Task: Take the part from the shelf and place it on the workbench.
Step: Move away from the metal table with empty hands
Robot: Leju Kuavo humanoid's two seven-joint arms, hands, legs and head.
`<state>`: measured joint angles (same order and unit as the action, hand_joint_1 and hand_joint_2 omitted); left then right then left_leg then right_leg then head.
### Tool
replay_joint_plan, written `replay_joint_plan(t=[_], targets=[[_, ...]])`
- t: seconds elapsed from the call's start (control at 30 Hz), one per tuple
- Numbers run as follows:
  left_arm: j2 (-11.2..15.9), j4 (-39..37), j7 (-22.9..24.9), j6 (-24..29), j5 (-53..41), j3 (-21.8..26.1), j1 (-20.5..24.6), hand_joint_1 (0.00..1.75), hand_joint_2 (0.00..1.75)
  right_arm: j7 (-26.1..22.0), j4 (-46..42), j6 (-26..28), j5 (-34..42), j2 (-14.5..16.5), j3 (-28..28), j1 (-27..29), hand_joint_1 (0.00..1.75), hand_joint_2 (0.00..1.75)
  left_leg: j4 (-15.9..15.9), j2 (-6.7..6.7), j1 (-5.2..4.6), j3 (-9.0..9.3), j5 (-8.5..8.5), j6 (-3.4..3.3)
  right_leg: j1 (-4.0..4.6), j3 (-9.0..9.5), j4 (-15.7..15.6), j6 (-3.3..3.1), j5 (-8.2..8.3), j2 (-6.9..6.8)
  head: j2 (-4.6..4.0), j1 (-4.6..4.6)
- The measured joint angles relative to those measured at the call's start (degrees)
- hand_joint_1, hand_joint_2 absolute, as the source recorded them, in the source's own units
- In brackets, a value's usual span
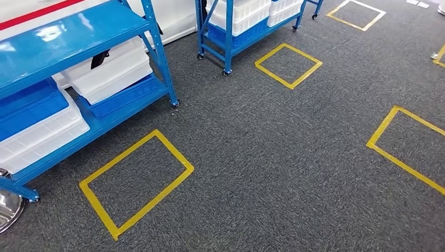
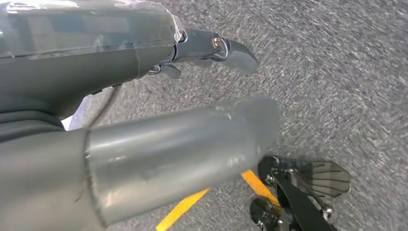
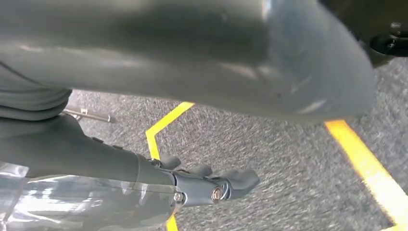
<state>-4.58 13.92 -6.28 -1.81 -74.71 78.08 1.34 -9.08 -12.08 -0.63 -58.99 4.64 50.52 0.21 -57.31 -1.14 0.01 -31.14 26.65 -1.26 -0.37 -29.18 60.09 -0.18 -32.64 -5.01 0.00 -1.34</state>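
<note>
Blue shelving, white and blue bins, yellow tape on grey carpet.
Shelf (image 1: 78, 31) frame showing bright blue; bins (image 1: 113, 71) showing white over blue trays (image 1: 29, 105); carpet (image 1: 273, 157) showing speckled dark grey; tape squares (image 1: 136, 181) showing yellow; red stripe (image 1: 36, 13) running on white; both hands (image 2: 144, 144) (image 3: 202, 183) showing grey.

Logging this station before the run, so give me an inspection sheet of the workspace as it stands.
Surface: grey carpet with yellow tape squares.
Job's things: blue shelf at left holding white bins and blue bins; part and workbench not identifiable.
Clutter: nothing seen.
Hands: left hand and right hand hang over the carpet, holding nothing, fingers apart.
Cables: a black strap-like piece by a white bin.
Surroundings: second blue wheeled shelf further back.
</note>
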Motion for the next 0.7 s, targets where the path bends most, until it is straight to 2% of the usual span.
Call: replay_joint_plan(t=[0.07,0.1,0.13,0.17,0.2,0.23,0.27,0.3,0.33,0.37,0.43,0.47,0.5,0.57,0.63,0.67,0.7], targets=[[0.0,0.0,0.0,0.0,0.0,0.0,0.2,0.0,0.0,0.0,0.0,0.0,0.0,0.0,0.0,0.1,0.0,0.0,0.4,1.21,0.18,0.1,-0.4,-0.44,-0.2,-3.09,6.3,0.26,-3.49,3.57,0.0,0.37],[0.0,0.0,0.0,0.0,0.0,0.0,0.3,0.0,0.0,0.0,0.0,0.0,0.0,0.0,0.0,0.2,0.0,0.0,0.4,1.89,0.16,0.01,-0.45,-0.53,-0.29,-5.2,10.2,0.33,-5.11,4.47,0.0,0.43],[0.0,0.0,0.0,0.0,0.0,0.0,0.3,0.0,0.0,0.0,0.0,0.0,0.0,0.0,0.1,0.3,0.0,0.0,0.3,2.66,0.15,-0.02,-0.45,-0.54,-0.37,-6.94,13.1,0.43,-5.82,4.81,0.0,0.49],[0.0,0.0,0.0,0.0,0.0,0.0,0.3,0.0,0.0,0.0,0.0,0.0,0.0,0.0,0.1,0.3,0.0,0.0,0.3,3.48,0.15,0.02,-0.43,-0.51,-0.44,-7.81,14.2,0.52,-5.26,4.92,0.0,0.49],[0.0,0.0,0.0,0.0,0.0,0.0,0.3,0.0,0.0,0.0,0.0,0.0,0.0,0.0,0.1,0.4,0.0,0.0,0.2,4.32,0.18,0.11,-0.39,-0.44,-0.51,-7.63,12.9,0.57,-3.54,5.02,0.0,0.49],[0.0,0.0,0.0,0.0,0.0,0.0,0.2,0.0,0.0,0.0,0.0,0.0,0.0,0.0,0.1,0.4,0.0,0.0,0.1,5.16,0.23,0.21,-0.3,-0.3,-0.64,-6.46,9.7,0.6,-1.01,5.48,0.0,0.52],[-0.1,0.0,0.0,0.0,0.0,0.0,0.2,0.0,0.0,0.0,0.0,0.0,0.0,0.0,0.1,0.5,0.0,0.0,-0.1,5.92,0.28,0.18,-0.16,-0.09,-0.83,-4.9,5.6,0.6,1.25,6.67,0.0,0.56],[-0.1,0.0,0.0,0.0,0.0,0.0,0.2,0.0,0.0,0.0,0.0,0.0,0.0,0.0,0.1,0.5,0.0,0.0,-0.4,6.65,0.25,0.06,0.04,0.24,-0.92,-3.59,2.3,0.54,2.8,7.73,0.0,0.61],[-0.1,0.0,0.1,0.0,-0.1,0.0,0.3,0.0,0.0,0.0,0.0,0.0,-0.1,0.0,0.1,0.5,0.0,0.0,-0.7,7.21,0.22,-0.16,0.2,0.58,-0.98,-2.77,0.1,0.42,3.6,8.54,0.0,0.63],[-0.1,0.0,0.1,0.0,-0.1,0.0,0.3,0.0,0.0,0.0,0.0,0.0,-0.1,0.0,0.2,0.4,0.0,0.0,-0.8,7.69,0.21,-0.42,0.3,0.95,-0.91,-2.5,-0.7,0.22,3.66,8.88,0.0,0.64],[-0.1,0.0,0.1,0.0,-0.2,0.0,0.1,0.0,0.0,0.0,0.0,0.0,-0.3,0.0,0.2,0.2,0.0,0.0,-0.8,8.51,0.31,-0.68,0.25,1.68,-0.75,-2.43,-0.8,-0.46,3.77,7.68,0.0,0.64],[-0.1,0.0,0.2,0.0,-0.3,0.0,0.0,0.0,0.0,0.1,0.0,0.0,-0.3,0.0,0.2,0.2,0.0,0.0,-1.1,7.91,0.34,-0.81,0.46,1.98,-0.74,-2.3,-1.0,-0.86,3.89,7.06,0.0,0.62],[-0.1,0.0,0.2,0.0,-0.3,0.0,0.0,0.0,0.0,0.1,0.0,0.0,-0.4,0.1,0.2,0.2,0.0,0.0,-2.3,6.62,0.34,-1.27,1.21,2.24,-0.79,-2.19,-1.3,-1.26,4.0,6.37,0.0,0.44],[-0.1,0.0,0.3,0.0,-0.4,0.0,0.1,0.0,0.0,0.1,0.0,0.0,-0.6,0.1,0.2,0.4,0.0,0.0,-8.0,3.2,0.34,-3.85,4.52,2.66,-0.76,-2.06,-1.5,-1.82,3.99,4.86,0.0,0.01],[-0.1,0.0,0.3,0.0,-0.7,0.0,0.3,0.0,0.0,0.2,0.0,0.0,-0.8,0.1,0.2,0.7,0.0,0.0,-15.3,1.86,0.53,-7.42,7.74,3.08,-0.56,-2.07,-1.5,-2.09,3.8,3.16,0.0,-0.16],[-0.2,0.0,0.3,0.0,-0.9,0.0,0.2,0.0,0.0,0.3,0.0,0.0,-0.9,0.1,0.3,0.7,0.0,0.0,-17.0,1.64,0.62,-8.22,7.97,3.2,-0.48,-2.04,-1.5,-2.11,3.69,2.33,0.0,-0.15],[-0.2,0.0,0.3,-0.1,-1.0,0.0,0.1,0.0,0.0,0.3,0.0,0.0,-0.9,0.1,0.3,0.7,0.0,0.0,-16.5,1.44,0.68,-7.89,7.08,3.24,-0.43,-1.94,-1.5,-2.08,3.57,1.58,0.0,-0.16]])
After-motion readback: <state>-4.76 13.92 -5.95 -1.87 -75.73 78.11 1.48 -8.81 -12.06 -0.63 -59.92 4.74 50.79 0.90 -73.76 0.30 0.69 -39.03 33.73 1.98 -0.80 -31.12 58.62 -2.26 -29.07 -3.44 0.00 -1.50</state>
